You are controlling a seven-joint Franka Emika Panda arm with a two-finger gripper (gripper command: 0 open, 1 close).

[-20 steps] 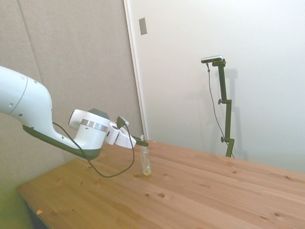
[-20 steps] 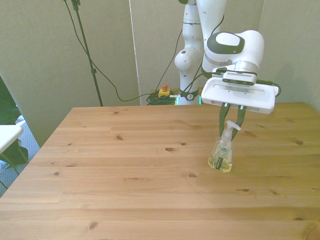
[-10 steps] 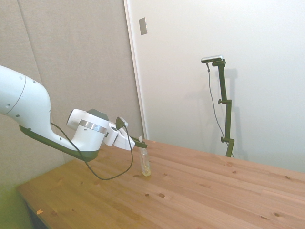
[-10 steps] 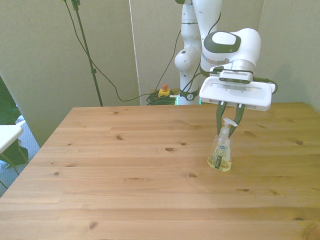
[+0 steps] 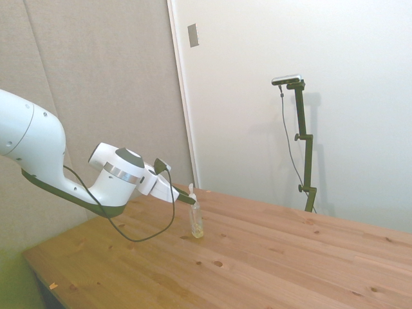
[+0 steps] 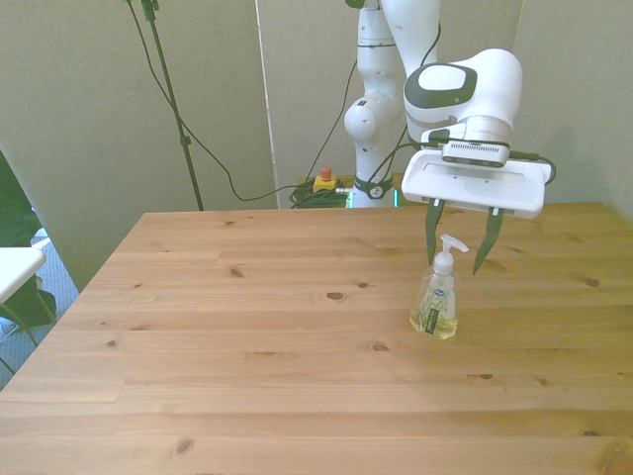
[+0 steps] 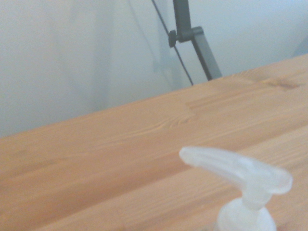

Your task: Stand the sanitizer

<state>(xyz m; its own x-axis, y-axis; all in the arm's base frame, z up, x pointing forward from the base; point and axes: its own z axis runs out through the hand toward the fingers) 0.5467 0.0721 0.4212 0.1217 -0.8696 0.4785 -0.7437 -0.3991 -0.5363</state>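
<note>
The sanitizer (image 6: 436,306) stands upright on the wooden table (image 6: 247,356), a small clear bottle with yellowish liquid and a white pump top. It also shows in the side view as the sanitizer (image 5: 196,220) near the table's far edge. My gripper (image 6: 459,249) is open, its two dark fingers straddling the pump head without touching it. In the side view the gripper (image 5: 188,199) sits level with the bottle's top. The wrist view shows the pump nozzle (image 7: 238,168) from close by, blurred.
The bottle stands toward the front view's right side of the table. A red-topped yellow button box (image 6: 323,181) and cables lie by the robot's base behind the table. A white surface (image 6: 14,267) juts in at the front view's left edge.
The fingers have spread apart and released the pump top. The bottle, slightly tilted a second ago, now stands straight on its own. The wrist has drawn back a little.
</note>
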